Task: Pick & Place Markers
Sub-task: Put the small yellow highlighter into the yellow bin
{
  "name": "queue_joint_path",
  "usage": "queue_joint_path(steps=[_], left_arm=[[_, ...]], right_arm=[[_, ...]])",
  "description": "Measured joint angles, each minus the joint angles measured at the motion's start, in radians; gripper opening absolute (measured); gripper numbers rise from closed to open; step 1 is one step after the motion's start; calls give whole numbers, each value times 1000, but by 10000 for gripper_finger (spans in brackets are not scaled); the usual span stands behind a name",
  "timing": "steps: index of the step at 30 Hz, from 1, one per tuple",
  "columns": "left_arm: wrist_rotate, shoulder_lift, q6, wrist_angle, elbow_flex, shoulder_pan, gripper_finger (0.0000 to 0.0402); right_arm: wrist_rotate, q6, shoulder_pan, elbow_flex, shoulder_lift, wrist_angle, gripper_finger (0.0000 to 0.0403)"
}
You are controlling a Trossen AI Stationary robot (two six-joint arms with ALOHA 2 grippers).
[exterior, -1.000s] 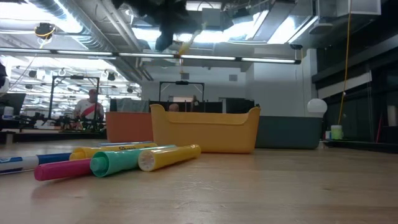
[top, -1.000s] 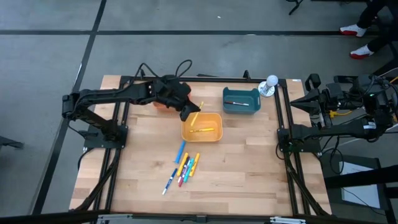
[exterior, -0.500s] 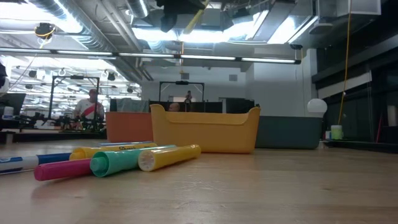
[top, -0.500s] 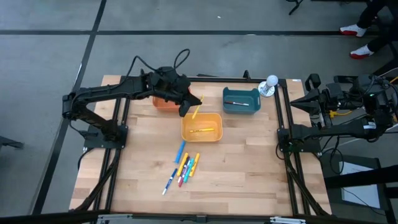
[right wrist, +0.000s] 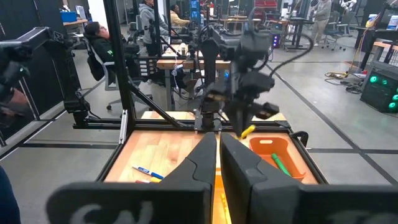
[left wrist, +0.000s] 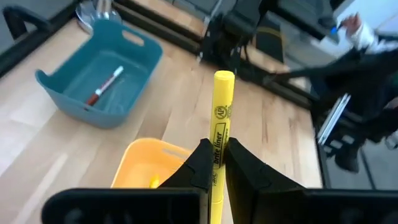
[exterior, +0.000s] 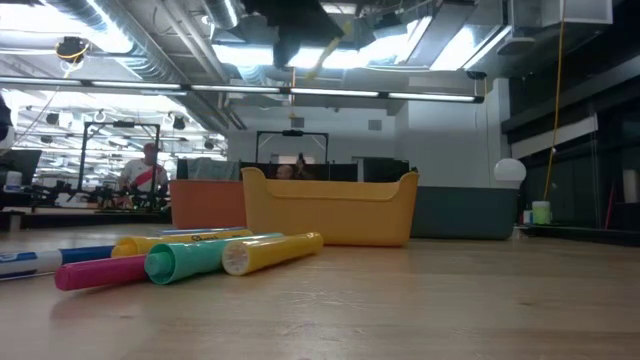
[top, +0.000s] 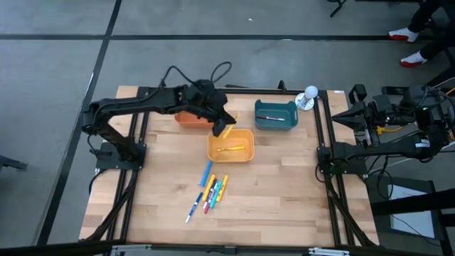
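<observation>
My left gripper (top: 222, 129) hovers over the far left corner of the yellow bin (top: 250, 153) and is shut on a yellow marker (left wrist: 220, 118). In the low view the marker (exterior: 326, 54) hangs slanted high above the bin (exterior: 330, 212). One yellow marker (top: 233, 149) lies inside the bin. Several markers (top: 210, 190) in blue, yellow, pink and green lie flat on the table nearer the front; they also show in the low view (exterior: 190, 255). My right gripper (top: 335, 116) waits shut at the table's right edge. My left gripper pinches the yellow marker between its two fingers (left wrist: 200, 163), on the barrel (left wrist: 217, 152) toward its lower end. The marker runs along the fingers and sticks out past their tips, its free end (left wrist: 224, 77) pointing away. It is lifted clear, tilted above the yellow bin.
A teal bin (top: 261, 121) with a red and white marker (left wrist: 106, 86) stands at the far right. An orange bin (top: 186, 119) sits partly under my left arm. A white ball on a stand (top: 310, 93) is at the far right corner. Bare wood lies on the near right.
My left gripper, still shut on the yellow marker, rose and moved toward the table's right, ending over the yellow bin's far left corner. The marker went with it and changed its tilt. The markers on the table stayed put.
</observation>
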Motion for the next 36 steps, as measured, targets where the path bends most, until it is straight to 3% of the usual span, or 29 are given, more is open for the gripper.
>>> queue_joint_path(steps=[36], left_arm=[[-60, 321, 266, -136, -1, -76, 17]], right_arm=[[0, 0, 0, 0, 0, 0, 23]])
